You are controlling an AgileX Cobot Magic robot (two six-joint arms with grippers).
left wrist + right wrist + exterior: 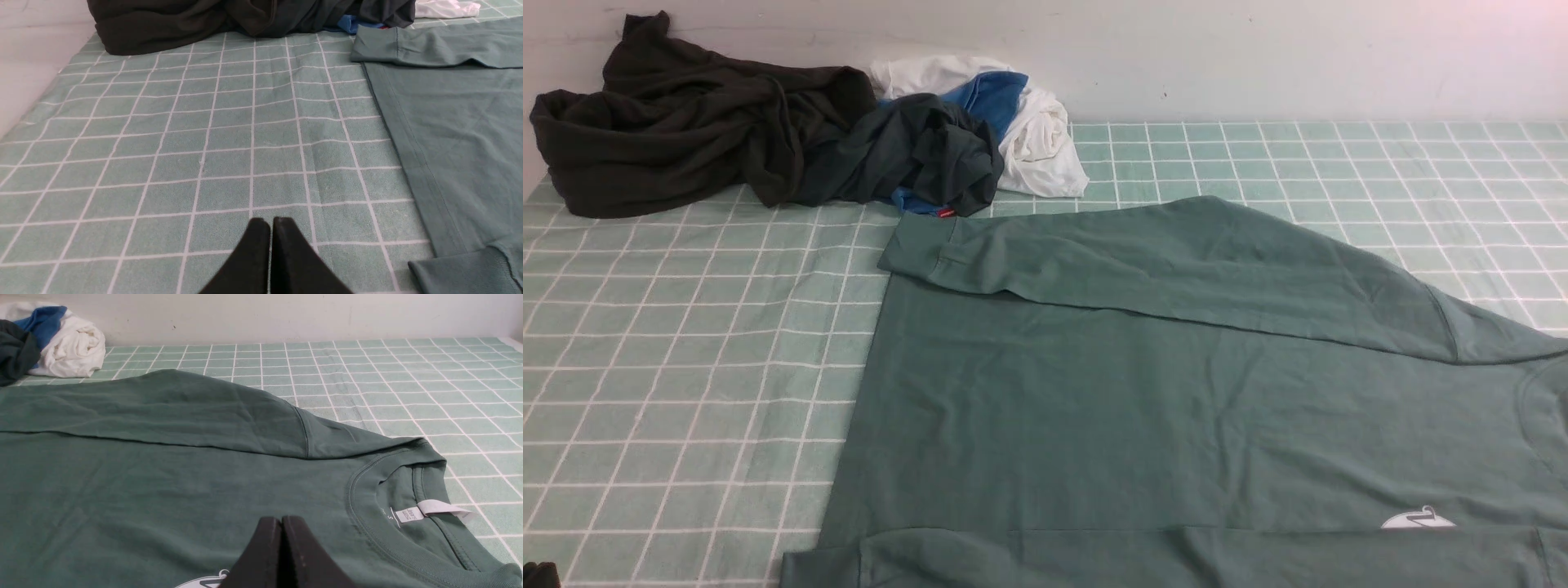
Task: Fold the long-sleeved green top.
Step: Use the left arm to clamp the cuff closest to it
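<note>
The green long-sleeved top (1094,408) lay spread on the bench (686,351), between the two claws' sides of the scene: its hem end was nearer the left claw (271,222), its neckline (367,522) near the right claw (282,520). The left claw was clenched with nothing in it, over bare grid-patterned cloth (229,163) just off the hem end. The right claw was clenched too, also empty, in front of the top's chest; whether its tips touched the fabric, I could not tell. It partly hid the white logo (1417,519). Farther out from both claws, one sleeve (1135,253) lay folded in over the body, along the edge away from the robot, its cuff (915,245) at the hem end. The other sleeve (1094,559) lay across the body on the robot's side, running from the hem end toward the neckline. Inside the neck opening, near the right claw, showed a white label (441,507). Well beyond the left claw, by the wall (1258,57), sat a dark brown garment (686,122), a dark teal garment (915,151), and blue (996,98) and white fabric (1041,143), crumpled together.
</note>
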